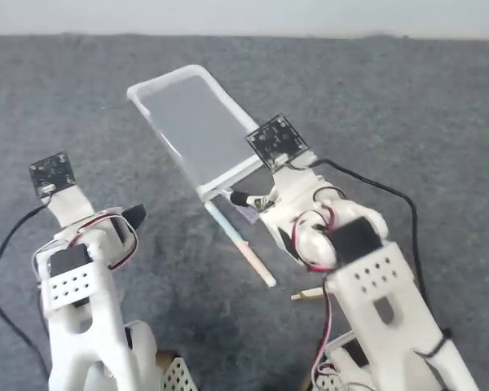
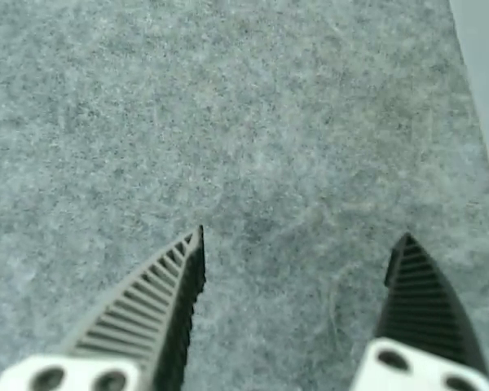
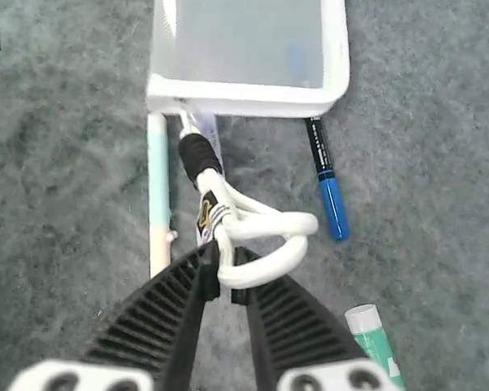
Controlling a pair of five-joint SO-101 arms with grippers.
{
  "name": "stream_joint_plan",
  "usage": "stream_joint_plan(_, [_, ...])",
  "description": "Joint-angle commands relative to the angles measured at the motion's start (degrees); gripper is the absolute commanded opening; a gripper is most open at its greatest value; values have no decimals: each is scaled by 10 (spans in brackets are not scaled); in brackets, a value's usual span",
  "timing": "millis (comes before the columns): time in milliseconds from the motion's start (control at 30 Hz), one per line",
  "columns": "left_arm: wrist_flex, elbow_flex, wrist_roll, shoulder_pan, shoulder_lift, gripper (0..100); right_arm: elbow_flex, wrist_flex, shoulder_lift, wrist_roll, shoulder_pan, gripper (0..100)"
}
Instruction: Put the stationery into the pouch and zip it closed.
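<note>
Right gripper [image 3: 226, 261] is clenched on the white cord loop [image 3: 306, 226] tied to the zip pull of the translucent, white-edged flat pouch [image 3: 244, 49]. My reading: the loop gives the narrow fingers something to pinch, so the arm can work the zip or pin this end of the pouch.

In the high view the pouch [image 1: 197, 126] lies at 12 o'clock on the mat, its long axis running 11 to 5, zip end towards the right arm.

The stationery lies outside the pouch.
- Pale teal-and-cream pen [image 3: 157, 187] lies beside the loop, one end touching the pouch's end. In the high view it [image 1: 243, 244] trails off toward 5 o'clock.
- Blue-capped black marker [image 3: 326, 179] lies on the loop's other side, its black end at the pouch edge.
- Green-and-white glue stick [image 3: 375, 342] is close to the right gripper, apart from the pouch.

Left gripper [image 2: 303, 244] is released, fingers spread wide over bare mat at 8 o'clock, nothing between them, probably standing by to load items.

Surface is grey felt-like matting [image 1: 375, 106]. A pale wall strip [image 1: 244, 16] runs along 12 o'clock.
</note>
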Motion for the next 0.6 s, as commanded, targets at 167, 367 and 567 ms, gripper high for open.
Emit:
stream_joint_plan(167, [-15, -13, 6, -3, -22, 334, -47, -24, -101, 4, -5, 6])
stream_joint_plan(367, [-15, -14, 6, -4, -22, 334, -47, -35, -140, 6, -80, 6])
stream_joint_plan(567, [-15, -14, 6, -4, -22, 334, -46, 14, -209, 5, -109, 6])
